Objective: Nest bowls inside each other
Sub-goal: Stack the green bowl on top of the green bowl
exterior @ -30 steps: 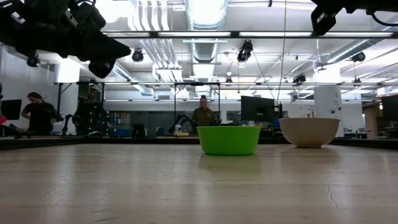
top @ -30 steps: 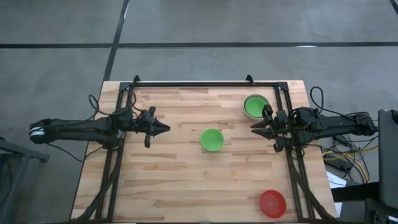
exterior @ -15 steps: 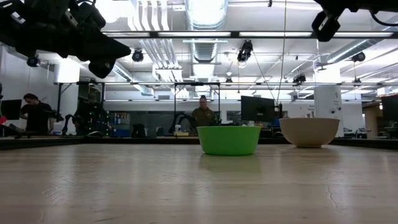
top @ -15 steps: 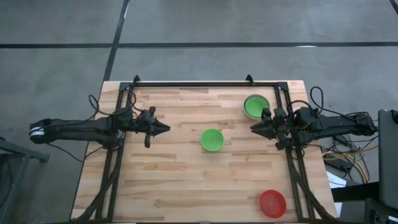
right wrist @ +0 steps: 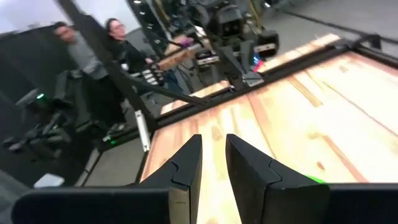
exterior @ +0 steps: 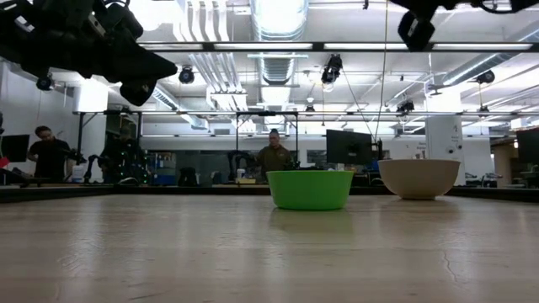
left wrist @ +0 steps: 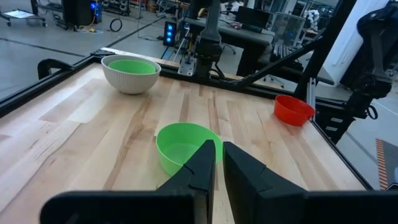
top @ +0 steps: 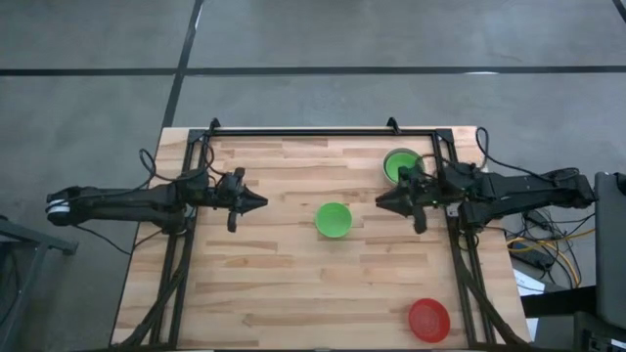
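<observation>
A green bowl [top: 334, 219] stands alone on its base at mid-table, also in the low view [exterior: 310, 189] and the left wrist view [left wrist: 186, 146]. At the far right a pale bowl [top: 402, 166] holds a second green bowl [left wrist: 132, 65] nested inside it. A red bowl [top: 428, 319] sits at the near right corner. My left gripper [top: 262, 202] hovers shut to the left of the lone green bowl, pointing at it. My right gripper [top: 380, 202] hovers to that bowl's right, above the table, slightly open with nothing between its fingers [right wrist: 214, 140].
A black metal frame [top: 313, 129] runs along the table's far edge and down both sides. Bare wood lies between the lone green bowl and the red bowl. Cables [top: 548, 244] hang off the right side. People stand in the room beyond the table [exterior: 274, 156].
My right gripper has moved toward the table's left, from beside the pale bowl toward the lone green bowl, rolling about its pointing line. The bowls have not moved.
</observation>
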Robot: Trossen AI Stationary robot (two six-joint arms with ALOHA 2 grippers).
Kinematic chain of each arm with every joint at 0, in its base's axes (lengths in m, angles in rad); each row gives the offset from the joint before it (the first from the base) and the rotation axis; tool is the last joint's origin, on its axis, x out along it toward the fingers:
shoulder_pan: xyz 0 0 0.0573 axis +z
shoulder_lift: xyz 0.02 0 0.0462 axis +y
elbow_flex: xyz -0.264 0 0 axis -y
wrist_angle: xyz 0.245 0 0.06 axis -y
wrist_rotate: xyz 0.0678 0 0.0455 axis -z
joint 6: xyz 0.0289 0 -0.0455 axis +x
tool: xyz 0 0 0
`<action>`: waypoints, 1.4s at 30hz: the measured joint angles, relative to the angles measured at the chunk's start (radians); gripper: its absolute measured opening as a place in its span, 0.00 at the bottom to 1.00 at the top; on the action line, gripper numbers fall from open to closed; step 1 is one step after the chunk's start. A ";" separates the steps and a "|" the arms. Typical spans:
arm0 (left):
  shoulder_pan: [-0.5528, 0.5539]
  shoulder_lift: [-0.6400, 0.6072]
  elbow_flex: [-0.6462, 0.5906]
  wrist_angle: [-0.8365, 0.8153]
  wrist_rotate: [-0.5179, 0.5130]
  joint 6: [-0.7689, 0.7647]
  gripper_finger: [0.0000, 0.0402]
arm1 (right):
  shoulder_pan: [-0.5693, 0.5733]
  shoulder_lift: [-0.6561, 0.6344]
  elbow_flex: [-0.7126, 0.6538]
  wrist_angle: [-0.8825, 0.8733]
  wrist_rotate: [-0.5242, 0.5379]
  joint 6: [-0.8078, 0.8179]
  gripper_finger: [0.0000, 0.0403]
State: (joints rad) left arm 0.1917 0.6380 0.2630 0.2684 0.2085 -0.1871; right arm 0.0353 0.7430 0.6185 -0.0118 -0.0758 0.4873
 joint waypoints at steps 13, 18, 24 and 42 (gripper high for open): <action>0.000 0.000 0.000 0.000 0.000 0.000 0.09 | -0.100 0.381 0.271 -0.271 -0.001 0.086 0.18; 0.000 0.000 0.000 0.000 0.000 0.000 0.09 | -0.124 0.513 0.382 -0.460 0.000 0.113 0.17; 0.000 0.000 0.000 0.000 0.000 0.000 0.09 | -0.129 0.653 0.490 -0.617 -0.008 0.131 0.19; 0.000 0.000 0.000 0.000 0.000 0.000 0.09 | -0.194 0.839 0.517 -0.638 -0.015 0.142 0.37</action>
State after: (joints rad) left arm 0.1913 0.6384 0.2630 0.2684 0.2085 -0.1867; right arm -0.1585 1.5821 1.1359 -0.6496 -0.0910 0.6296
